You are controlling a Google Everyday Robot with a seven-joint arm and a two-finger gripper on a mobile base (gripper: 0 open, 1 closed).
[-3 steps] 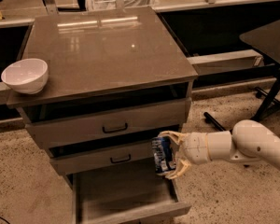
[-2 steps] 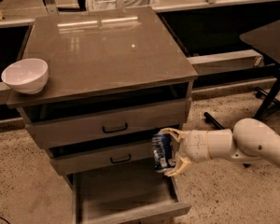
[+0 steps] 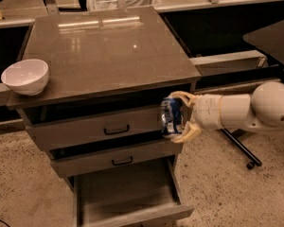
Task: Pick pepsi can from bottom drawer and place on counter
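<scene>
The pepsi can [image 3: 170, 117] is dark blue with white marks and sits upright between my gripper's fingers. My gripper [image 3: 178, 117] is shut on it, in front of the right end of the top drawer front, just below the counter's front right edge. The counter [image 3: 104, 51] is a glossy grey-brown slab above the drawers. The bottom drawer [image 3: 125, 197] is pulled out below, and its floor is bare. My white arm reaches in from the right.
A white bowl [image 3: 26, 76] sits at the counter's left front corner. Two drawer fronts with black bar handles [image 3: 116, 129] are above the open drawer. A dark table with black legs [image 3: 272, 37] stands at the right. Speckled floor lies around the cabinet.
My gripper has risen with the pepsi can, from beside the middle drawer front up to the top drawer front, near the counter's edge.
</scene>
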